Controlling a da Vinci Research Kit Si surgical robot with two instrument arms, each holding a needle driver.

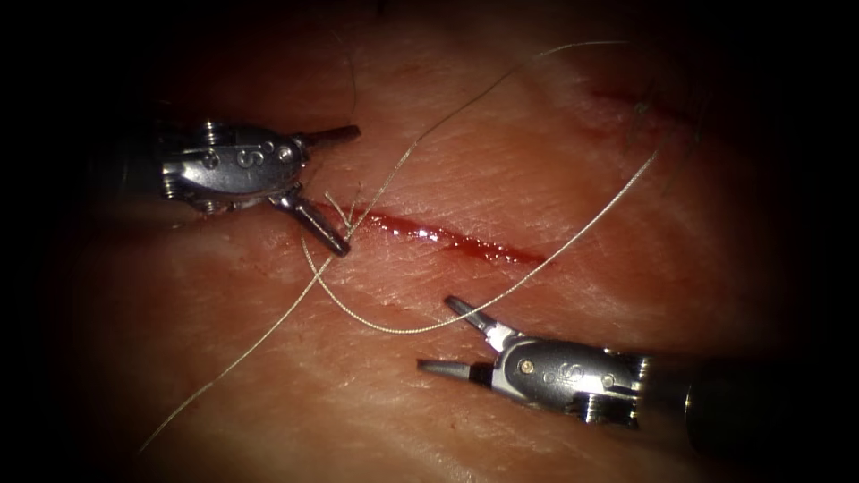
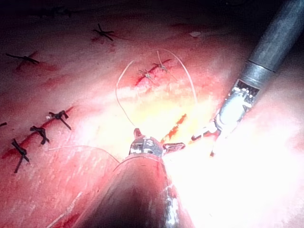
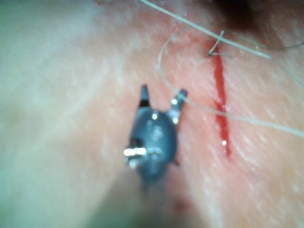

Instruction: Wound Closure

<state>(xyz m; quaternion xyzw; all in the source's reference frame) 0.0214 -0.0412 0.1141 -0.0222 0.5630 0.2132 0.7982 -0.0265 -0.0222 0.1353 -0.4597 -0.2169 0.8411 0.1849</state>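
The cut (image 1: 456, 240) runs across the tissue (image 1: 537, 170) as a red line, wet with red fluid. A small knot (image 1: 343, 212) with short ends sits at its left end. Pale thread (image 1: 403, 329) loops from there below the cut, then climbs to the upper right. A second strand (image 1: 224, 367) trails to the lower left. My left tool (image 1: 351, 190) stands open wide and holds nothing, its lower jaw tip beside the knot. My right tool (image 1: 436, 333) is open below the cut, and the thread lies across its upper jaw. The right wrist view shows those jaws (image 3: 163, 92) spread beside the cut (image 3: 221, 104).
In the left wrist view, older cuts closed with dark stitches (image 2: 42, 130) lie beside my left tool (image 2: 159, 138), and more dark stitches (image 2: 102, 33) lie further off. A short cut with pale stitches (image 2: 152, 71) sits inside the thread loop (image 2: 118, 95). The right tool (image 2: 203, 145) is close by.
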